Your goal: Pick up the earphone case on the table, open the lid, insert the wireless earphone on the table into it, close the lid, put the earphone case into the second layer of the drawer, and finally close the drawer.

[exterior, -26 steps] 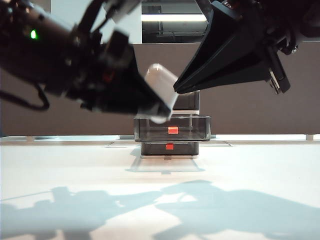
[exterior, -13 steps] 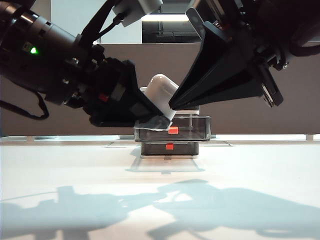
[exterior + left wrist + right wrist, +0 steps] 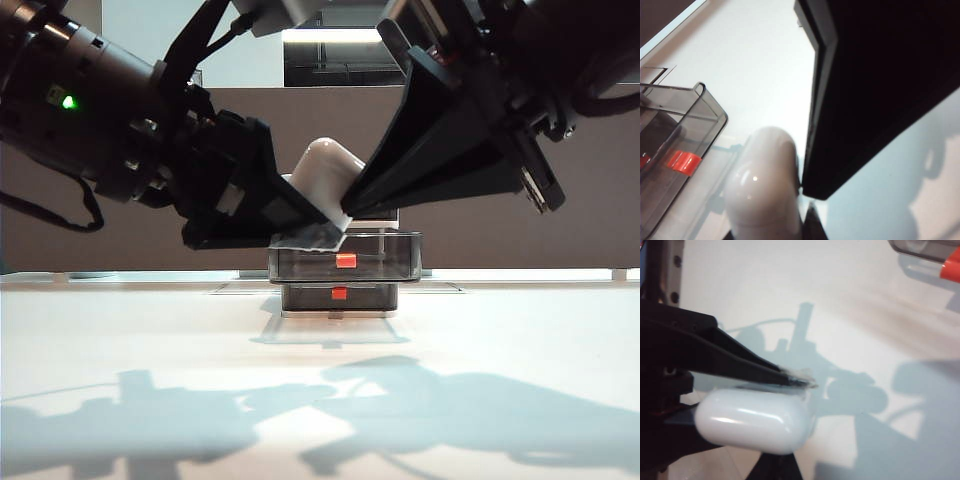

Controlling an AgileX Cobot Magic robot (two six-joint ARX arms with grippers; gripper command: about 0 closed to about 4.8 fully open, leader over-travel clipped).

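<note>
In the exterior view the white earphone case point(image 3: 322, 178) hangs tilted above the drawer point(image 3: 345, 270), with my left gripper point(image 3: 322, 218) shut on its lower part. Its lid looks closed. My right gripper point(image 3: 348, 208) is shut and its tip lies against the side of the case. The left wrist view shows the case point(image 3: 762, 185) close up beside the black right gripper point(image 3: 880, 90). In the right wrist view the case point(image 3: 755, 422) lies between the left gripper's dark fingers point(image 3: 725, 357), just above my right gripper point(image 3: 775, 469). The second layer of the drawer point(image 3: 385, 255) is pulled out. The wireless earphone is out of view.
The white table point(image 3: 150, 340) spreads in front of the cabinet under the arms' shadows. The pulled-out drawer carries a red-orange tab point(image 3: 346, 260), and the bottom drawer's tab point(image 3: 339, 293) shows below it. A grey wall panel point(image 3: 600, 200) stands behind.
The left gripper has rolled, so the case stands more upright. The right gripper has come lower and closer, and its tip now rests against the case.
</note>
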